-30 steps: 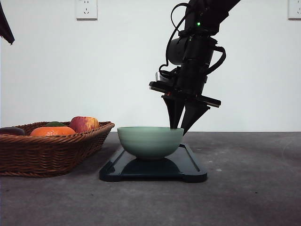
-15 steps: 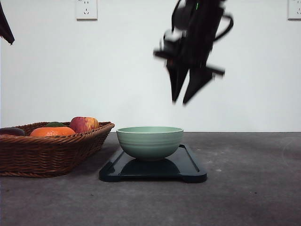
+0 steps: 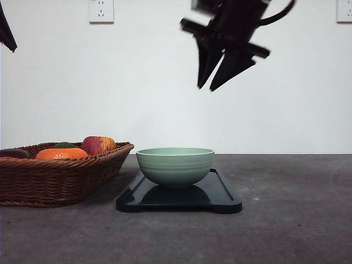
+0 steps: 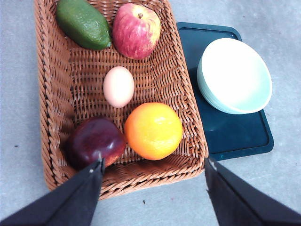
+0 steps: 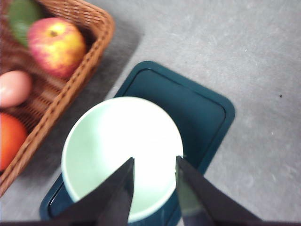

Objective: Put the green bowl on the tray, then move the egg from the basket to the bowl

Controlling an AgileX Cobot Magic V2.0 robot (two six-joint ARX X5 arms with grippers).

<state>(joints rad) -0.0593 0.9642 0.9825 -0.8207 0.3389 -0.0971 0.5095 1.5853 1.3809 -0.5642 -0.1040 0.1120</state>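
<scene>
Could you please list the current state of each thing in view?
Pale green glazed bowl: upright, empty, on tray.
Dark rectangular tray: flat on table.
Brown wicker basket: holds egg and fruit.
Egg: in basket.
Left gripper: open, above basket.
Right gripper: open, raised above bowl.

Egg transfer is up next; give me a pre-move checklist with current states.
1. Green bowl seated on the tray: ok.
2. Bowl empty, ready to receive: ok, interior bare in the right wrist view.
3. Egg exposed in the basket, nothing on top: ok.
4. Left gripper open above the basket: ok, fingers wide apart.
5. Right gripper high above the bowl: ok, holding nothing.
6. Room for fingers beside the egg: cannot tell; orange and dark red fruit lie close.
</scene>
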